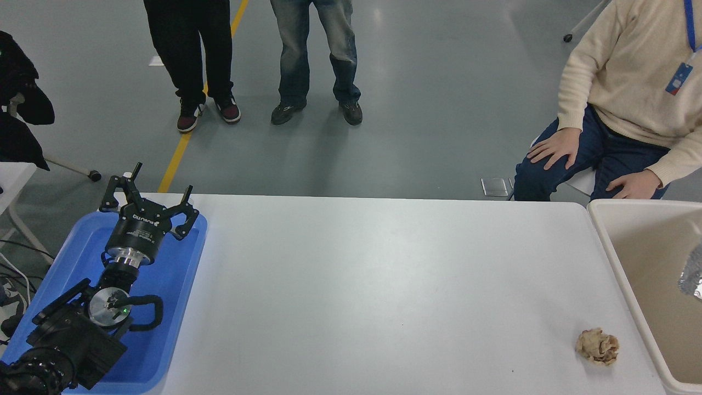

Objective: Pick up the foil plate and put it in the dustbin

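Note:
A corner of the shiny wrinkled foil plate (692,280) shows at the picture's right edge, inside the large beige dustbin (620,263) that stands at the table's right end. The rest of the plate is cut off by the frame. My right arm and its gripper are out of view. My left gripper (147,192) is parked over the blue tray at the lower left, open and empty.
A flat blue tray (181,285) lies at the table's left end under my left arm. A small tan paper ball (597,346) lies near the front right, beside the dustbin. A person in a cream sweater sits at the far right; two people stand beyond the table.

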Action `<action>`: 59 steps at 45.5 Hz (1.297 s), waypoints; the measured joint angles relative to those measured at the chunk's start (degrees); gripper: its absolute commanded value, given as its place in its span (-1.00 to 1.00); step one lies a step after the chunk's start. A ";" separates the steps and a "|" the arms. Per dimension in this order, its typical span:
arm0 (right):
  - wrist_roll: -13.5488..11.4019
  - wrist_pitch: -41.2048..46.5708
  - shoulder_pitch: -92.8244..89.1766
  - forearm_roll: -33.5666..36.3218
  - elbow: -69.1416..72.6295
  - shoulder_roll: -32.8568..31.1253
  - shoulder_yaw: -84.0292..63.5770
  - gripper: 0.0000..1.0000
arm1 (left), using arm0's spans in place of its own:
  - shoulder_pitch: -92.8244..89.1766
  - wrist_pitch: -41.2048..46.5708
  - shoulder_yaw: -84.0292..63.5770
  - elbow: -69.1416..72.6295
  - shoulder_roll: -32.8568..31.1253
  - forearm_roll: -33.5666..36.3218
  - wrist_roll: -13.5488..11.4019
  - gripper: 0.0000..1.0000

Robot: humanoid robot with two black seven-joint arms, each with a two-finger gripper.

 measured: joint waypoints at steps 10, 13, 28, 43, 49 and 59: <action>-0.01 -4.84 -1.90 0.28 -1.52 2.66 0.81 -1.00 | 0.00 0.00 0.00 0.00 0.00 0.00 0.00 1.00; -0.01 -5.60 -2.21 0.32 -1.78 3.13 0.95 -1.00 | 0.00 0.00 0.00 0.00 0.00 0.01 0.00 1.00; -0.02 -7.43 -2.97 0.64 -2.20 4.08 1.21 -0.61 | 0.00 0.00 0.00 0.00 0.00 0.01 0.00 1.00; 0.05 -12.85 -3.06 0.93 -2.26 4.17 1.40 0.52 | 0.00 0.00 0.00 0.00 0.00 0.01 0.00 1.00; 0.06 -14.50 -2.80 1.05 -1.95 4.20 1.49 0.69 | 0.00 0.00 0.00 0.00 0.00 0.01 0.00 1.00; 0.08 -15.63 -1.19 1.18 1.19 3.42 1.57 0.76 | 0.00 0.00 0.00 0.00 0.00 0.01 0.00 1.00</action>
